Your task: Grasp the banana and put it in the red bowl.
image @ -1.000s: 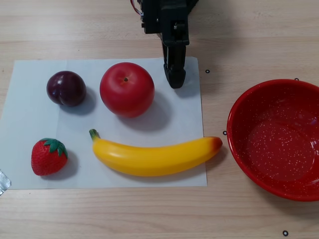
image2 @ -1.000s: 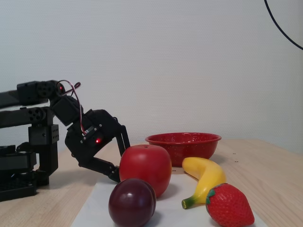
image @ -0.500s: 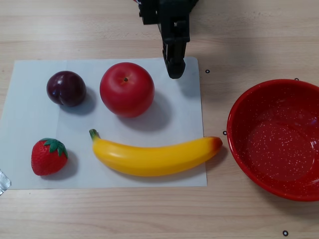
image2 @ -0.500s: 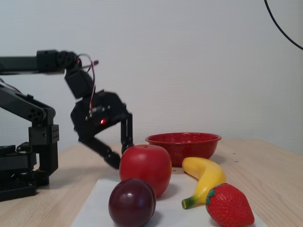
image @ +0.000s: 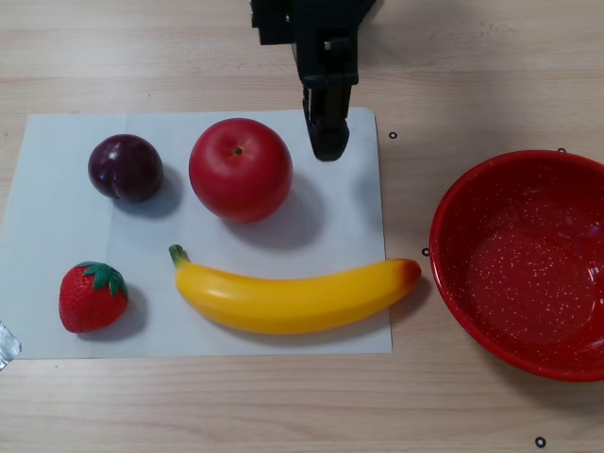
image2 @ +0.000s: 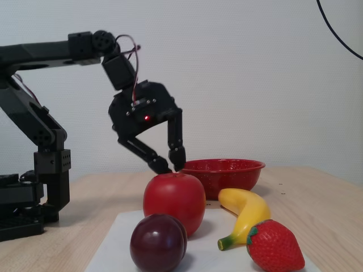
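While the arm is lifting and reaching out from its base, the other view is showing the end effector point(image: 327, 143) hanging over the far edge of the white paper sheet point(image: 57, 170), just beside the red apple point(image: 240, 170); a second ago its tip was reaching a little further down the sheet. The banana point(image: 294, 296) is lying untouched on the sheet, well below the end effector in this view, with its reddish end pointing toward the red bowl point(image: 528, 264), which is sitting empty on the table point(image: 472, 75) to the lower right of the end effector.

Seen from the fixed view, the change is clearer: the end effector point(image2: 168, 164), which was low near the table a second ago, is now hovering just above the apple point(image2: 173, 201), its two fingers slightly parted and holding nothing. The banana point(image2: 245, 211) is resting below and in front of it, beside the strawberry point(image2: 275, 245), with the plum point(image2: 158, 242) nearer the camera. Judging from this, the arm is clearing the apple on its way to the banana; the grasp is not yet begun.
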Tool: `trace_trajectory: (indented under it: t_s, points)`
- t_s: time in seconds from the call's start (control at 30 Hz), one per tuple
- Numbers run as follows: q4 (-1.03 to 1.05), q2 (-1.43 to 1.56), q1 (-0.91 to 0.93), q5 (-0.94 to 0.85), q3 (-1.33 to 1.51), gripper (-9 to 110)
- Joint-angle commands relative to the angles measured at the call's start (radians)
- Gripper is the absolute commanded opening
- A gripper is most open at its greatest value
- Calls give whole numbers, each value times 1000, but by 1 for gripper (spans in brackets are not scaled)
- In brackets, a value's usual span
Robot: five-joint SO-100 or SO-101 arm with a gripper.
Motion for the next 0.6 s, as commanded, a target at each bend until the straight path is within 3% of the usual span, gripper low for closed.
trace_trajectory:
  t_s: [0.0,0.57]
  points:
    - [35,-23,-14,15,-163,0]
    - [224,-365,-80,71,-641,3]
